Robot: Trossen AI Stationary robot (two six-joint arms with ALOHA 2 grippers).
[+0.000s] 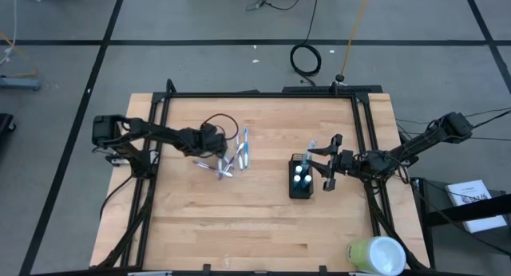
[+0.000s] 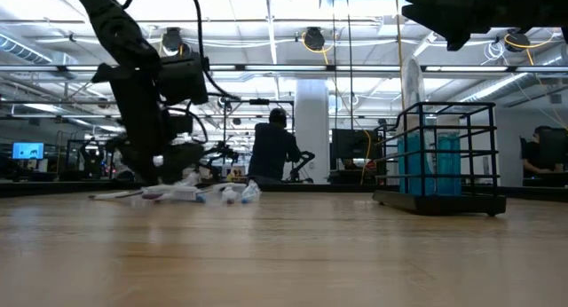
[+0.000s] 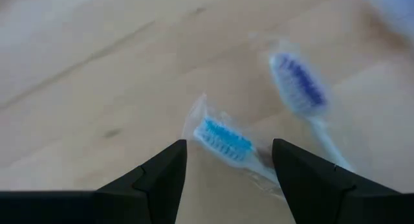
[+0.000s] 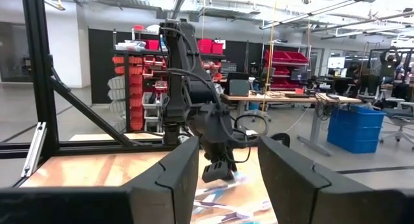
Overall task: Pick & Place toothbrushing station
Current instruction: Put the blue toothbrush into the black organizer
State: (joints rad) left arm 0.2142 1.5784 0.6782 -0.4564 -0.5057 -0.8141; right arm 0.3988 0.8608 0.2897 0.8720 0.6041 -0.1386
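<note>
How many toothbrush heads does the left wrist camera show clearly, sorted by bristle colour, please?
Light-blue-bristled toothbrush head: 1
Dark-blue-bristled toothbrush head: 1
Total: 2
A further blurred pale shape is too unclear to count.

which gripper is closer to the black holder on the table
Right. The right gripper hangs open just beside the black holder, near its far corner. The left gripper is across the table, open over the loose toothbrushes.

Yellow-green and white cylinder (image 1: 377, 255) standing at the table's (image 1: 239, 220) near right corner. Person (image 2: 272, 153) sitting beyond the table's far edge.
</note>
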